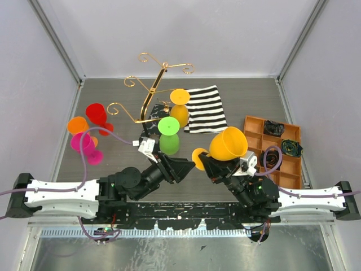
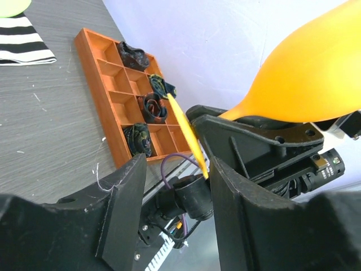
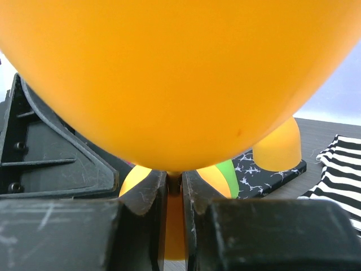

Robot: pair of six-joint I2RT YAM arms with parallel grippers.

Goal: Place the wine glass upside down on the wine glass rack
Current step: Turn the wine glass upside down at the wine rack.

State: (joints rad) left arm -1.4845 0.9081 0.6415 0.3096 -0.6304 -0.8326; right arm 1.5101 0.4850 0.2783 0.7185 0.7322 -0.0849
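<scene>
Currently mid-handover, by my reading. The wine glass rack (image 1: pixel 148 96) stands left of centre on the counter (image 1: pixel 101 96), and a green glass (image 1: pixel 168 138) is inverted at it; I cannot tell whether that one hangs or stands on the base. The left pincer (image 1: pixel 189 165) is open and points right at the foot of the wine glass (image 1: pixel 228 144). The glass is off the counter, lying roughly sideways with its bowl to the right, near the rack but not on it. The right pincer (image 1: pixel 211 161) is clamped on its stem. For the next move I judge that the left jaws must close squarely on the thin foot or stem before the right lets go. The glass then has to turn bowl-down toward a free arm. The foot is slim and smooth, so a skewed bite could slip. The overhead view gives the layout only. The left wrist view adds that the foot's edge sits between the parted fingers (image 2: pixel 121 209), with no contact visible, and shows the orange tray (image 2: pixel 121 84) beyond. The right wrist view alone confirms the grip: both fingers (image 3: pixel 148 195) are pressed against the stem under the bowl, which blocks nearly everything else.
</scene>
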